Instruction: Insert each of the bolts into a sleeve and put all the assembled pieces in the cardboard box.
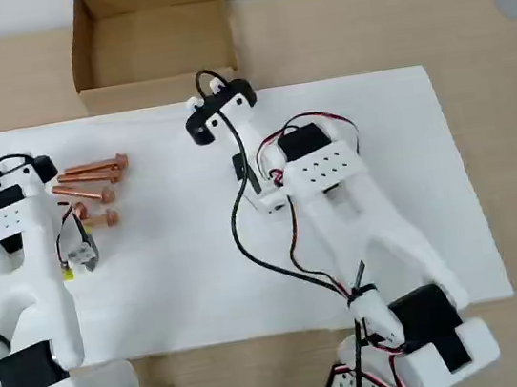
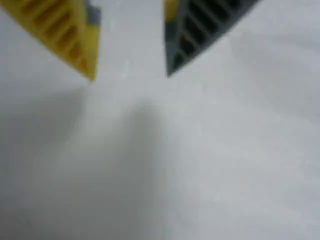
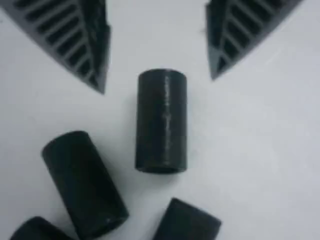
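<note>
The cardboard box is cut off by the high view's top edge, and the left arm covers the ends of the nearer bolts. In the right wrist view two sleeves run off the edge, their length hidden.

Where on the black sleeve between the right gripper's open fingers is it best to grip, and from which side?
Grip the sleeve at its middle, across the long curved sides, coming from above. It lies flat, lengthwise in the gap of the open right gripper, with bare paper on both sides of its middle.
</note>
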Robot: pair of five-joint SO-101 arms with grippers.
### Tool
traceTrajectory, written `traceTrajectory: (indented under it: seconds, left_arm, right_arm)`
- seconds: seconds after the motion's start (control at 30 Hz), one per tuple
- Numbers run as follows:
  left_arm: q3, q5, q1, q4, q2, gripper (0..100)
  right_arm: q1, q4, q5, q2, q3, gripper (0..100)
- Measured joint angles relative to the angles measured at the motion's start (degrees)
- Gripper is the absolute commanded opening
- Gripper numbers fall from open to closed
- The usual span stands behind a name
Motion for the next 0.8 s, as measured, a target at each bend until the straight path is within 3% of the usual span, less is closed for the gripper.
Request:
traceTrajectory:
  seconds: [0.43,0.8]
  left_arm:
    - [-0.09,2.64,3.69,-1.23,-0.18,10]
    - [-0.09,2.73,3.69,-1.23,-0.35,10]
  right_arm:
    - [0.0,0.0,0.26,10.64,-0.09,18.0]
    - [0.0,0.88,5.45,11.43,-0.62,18.0]
